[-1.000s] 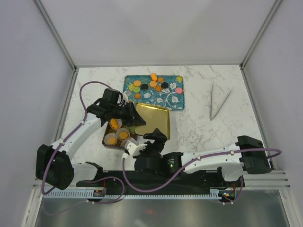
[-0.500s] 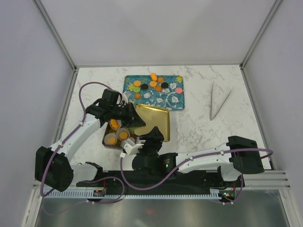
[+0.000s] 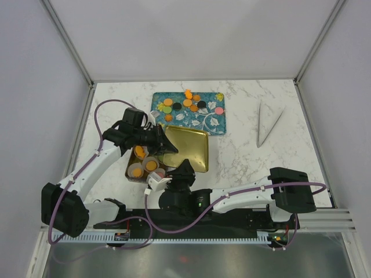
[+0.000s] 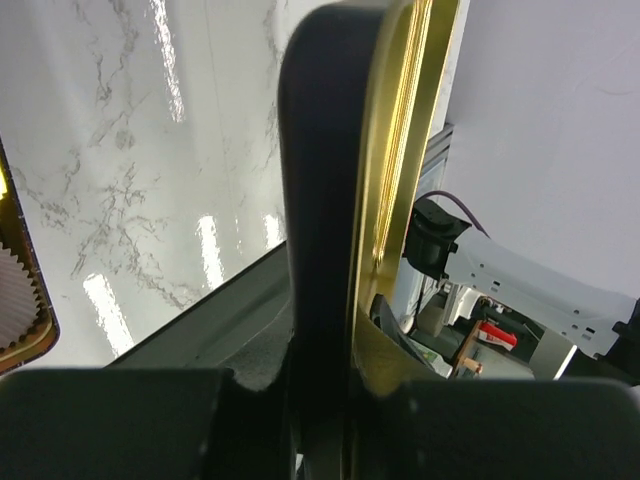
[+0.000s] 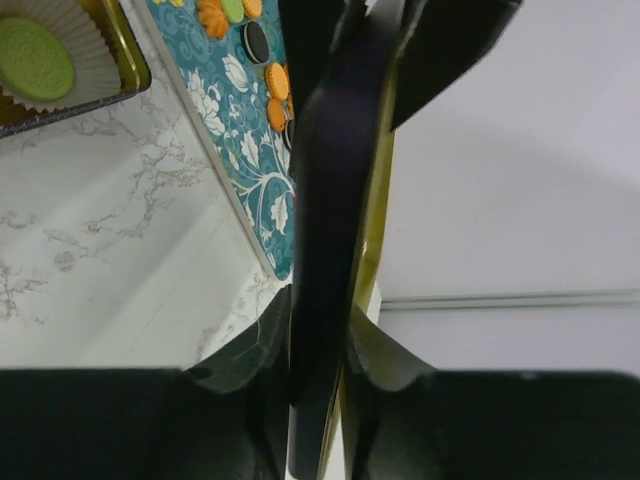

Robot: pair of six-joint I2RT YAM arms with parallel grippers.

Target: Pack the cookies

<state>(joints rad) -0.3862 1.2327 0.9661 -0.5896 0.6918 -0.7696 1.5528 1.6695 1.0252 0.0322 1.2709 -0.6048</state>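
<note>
Cookies (image 3: 186, 104) in orange, green, black and pink lie on the teal floral tray (image 3: 204, 120); more sit in paper cups inside the gold tin (image 3: 128, 167). A gold lid (image 3: 190, 148) hangs tilted above the tin's right side. My left gripper (image 3: 164, 145) is shut on the lid's left edge, seen edge-on as the lid (image 4: 400, 150) in the left wrist view. My right gripper (image 3: 185, 168) is clamped on the lid's near edge; the right wrist view shows the lid (image 5: 328, 200) between its fingers. A green cookie (image 5: 35, 58) sits in a cup there.
Metal tweezers (image 3: 268, 126) lie on the marble table at the right. The teal tray (image 5: 240, 130) is just beyond the lid. The tin's corner (image 4: 20, 290) with a pleated cup shows at the left of the left wrist view.
My right gripper has moved up to the lid's near edge and closed on it. The right arm's elbow swung left. The left gripper kept its hold on the lid.
</note>
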